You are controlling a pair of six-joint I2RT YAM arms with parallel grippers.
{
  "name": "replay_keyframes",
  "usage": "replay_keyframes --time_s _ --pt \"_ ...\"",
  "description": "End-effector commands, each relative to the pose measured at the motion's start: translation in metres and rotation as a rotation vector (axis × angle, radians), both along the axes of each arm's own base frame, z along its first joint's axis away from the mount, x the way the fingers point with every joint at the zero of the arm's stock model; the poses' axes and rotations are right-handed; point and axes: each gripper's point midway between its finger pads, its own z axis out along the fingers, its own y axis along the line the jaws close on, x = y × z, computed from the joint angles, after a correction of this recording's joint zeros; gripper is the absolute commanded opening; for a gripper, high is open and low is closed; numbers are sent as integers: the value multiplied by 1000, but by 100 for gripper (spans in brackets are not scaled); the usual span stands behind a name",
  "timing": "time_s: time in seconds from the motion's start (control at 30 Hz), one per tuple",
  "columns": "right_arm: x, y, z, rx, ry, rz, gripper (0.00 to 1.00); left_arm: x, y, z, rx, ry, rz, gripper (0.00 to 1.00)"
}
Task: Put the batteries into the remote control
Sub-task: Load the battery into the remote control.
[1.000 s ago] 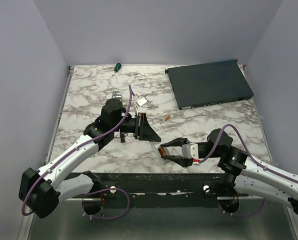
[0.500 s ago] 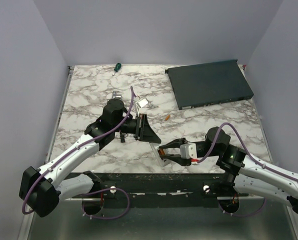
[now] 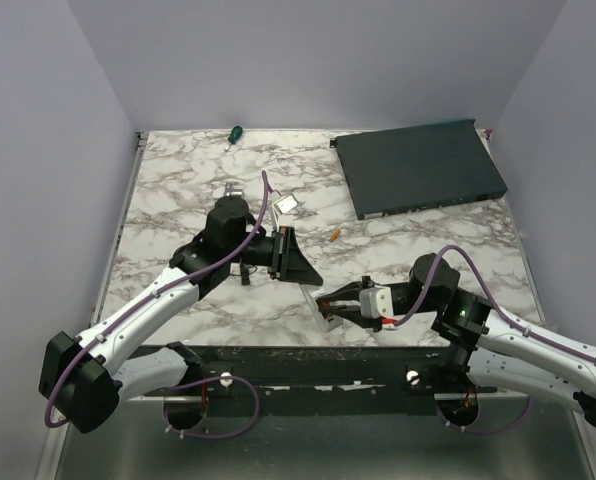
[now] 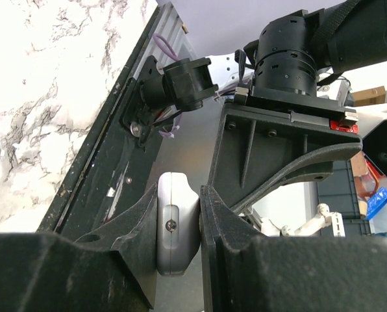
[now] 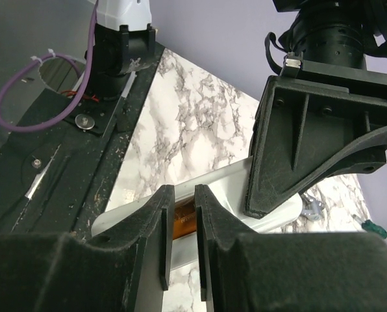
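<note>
My left gripper (image 3: 311,278) is shut on the white remote control (image 3: 325,320) and holds it near the table's front edge. In the left wrist view the remote's end (image 4: 177,227) sits clamped between the fingers of that gripper (image 4: 179,218). My right gripper (image 3: 325,303) is shut on an orange battery (image 5: 184,221) and holds it right against the remote's white body (image 5: 128,218), between the right gripper's own fingers (image 5: 180,208). Whether the battery sits in the compartment is hidden. A second orange battery (image 3: 333,234) lies on the marble further back.
A small white-and-silver piece (image 3: 286,203) and a silver bracket (image 3: 230,188) lie behind the left gripper. A large dark flat box (image 3: 418,165) is at the back right. A green-handled screwdriver (image 3: 235,132) lies at the back edge. The black front rail (image 3: 308,355) is just below the grippers.
My right gripper has shifted slightly left with the battery, closer onto the remote. The left arm has barely moved.
</note>
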Motion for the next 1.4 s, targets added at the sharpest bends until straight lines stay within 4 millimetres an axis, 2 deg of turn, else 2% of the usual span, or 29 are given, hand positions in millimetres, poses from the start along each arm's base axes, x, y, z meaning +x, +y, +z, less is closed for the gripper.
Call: replay_keyframes --time_s 0.0,0.53,0.73,0.93,1.07,1.17,1.27,1.37 --pt "-4 0 1 -8 -1 21 25 -4 -1 12 -22 -30 -30 0" --pt "-4 -5 -11 -44 17 9 23 -4 -1 16 -28 -43 -27 0" --pt "-6 -4 5 -9 1 23 28 -3 -1 13 -24 -38 -28 0" --pt "-4 -6 34 76 1 -8 37 -1 -2 11 -18 -38 -19 0" --pt "7 -13 52 151 101 -117 44 0 -1 10 -15 -45 -12 0" --pt "11 -24 64 217 200 -192 55 1 -2 10 -12 -49 -6 0" --pt "24 -36 72 316 373 -309 60 4 -2 9 -9 -51 1 0" --pt "43 -49 71 416 593 -455 61 5 -2 9 -6 -55 12 0"
